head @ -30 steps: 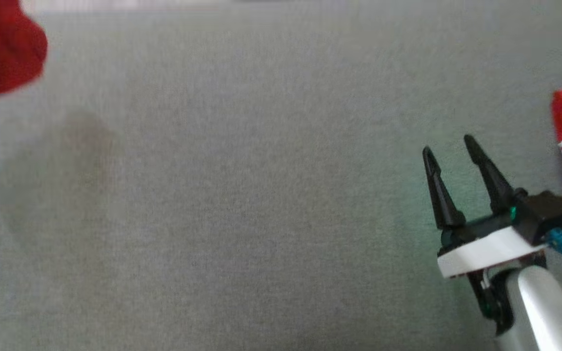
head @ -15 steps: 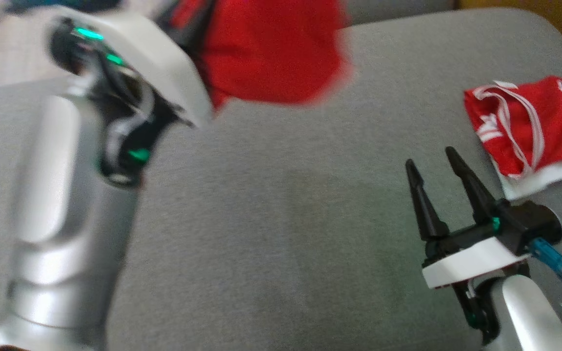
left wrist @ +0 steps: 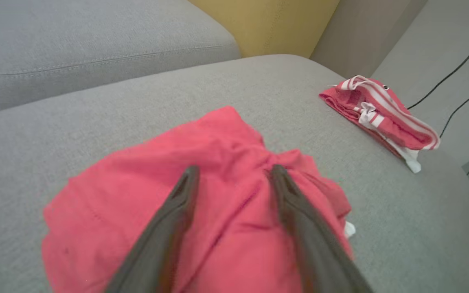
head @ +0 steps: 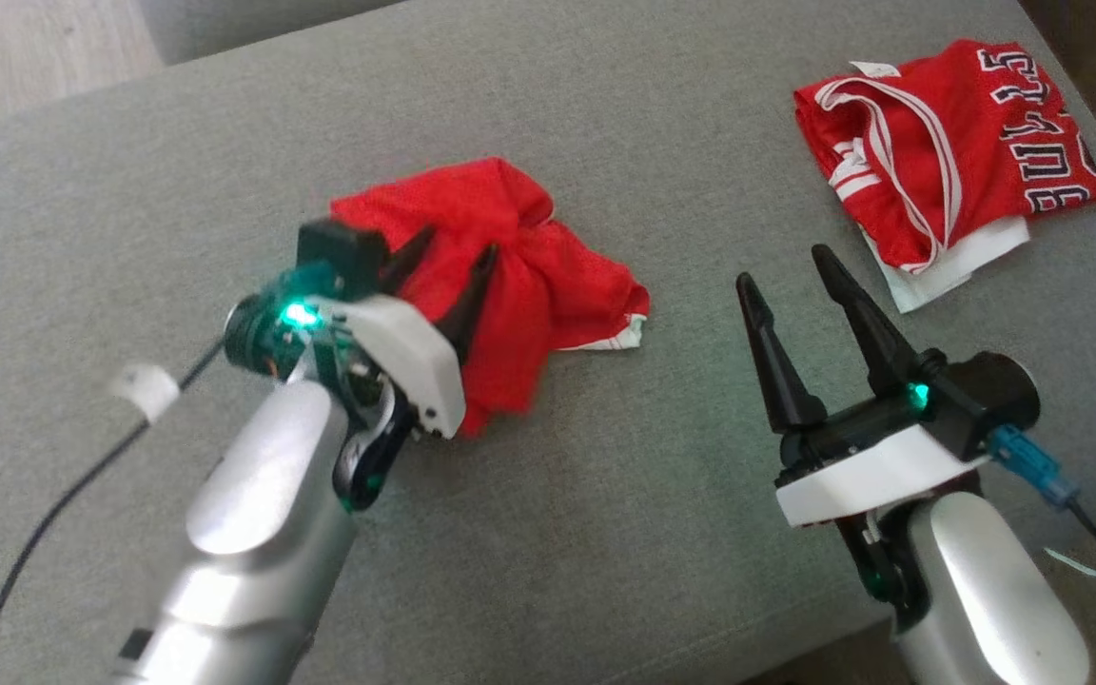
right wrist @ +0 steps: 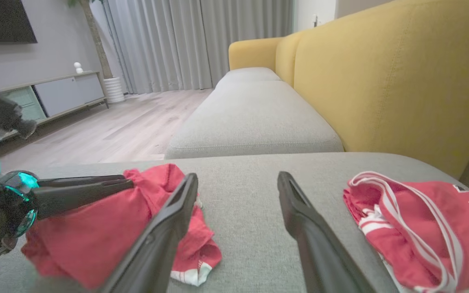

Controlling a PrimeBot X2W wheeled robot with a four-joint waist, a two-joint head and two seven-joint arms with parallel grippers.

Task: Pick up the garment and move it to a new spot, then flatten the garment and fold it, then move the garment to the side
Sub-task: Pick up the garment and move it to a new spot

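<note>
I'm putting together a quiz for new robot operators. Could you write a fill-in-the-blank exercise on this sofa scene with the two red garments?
The crumpled garment under the left hand is ____ in colour.
The right hand, fingers spread, holds ____.
The folded jersey lies on the grey cushion at the robot's far ____.
The sofa back in the right wrist view is ____.
Missing words: red; nothing; right; yellow.

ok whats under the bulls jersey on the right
A white fabric layer pokes out under the jersey, resting on the grey cushion. How far it extends beneath is covered.
</note>
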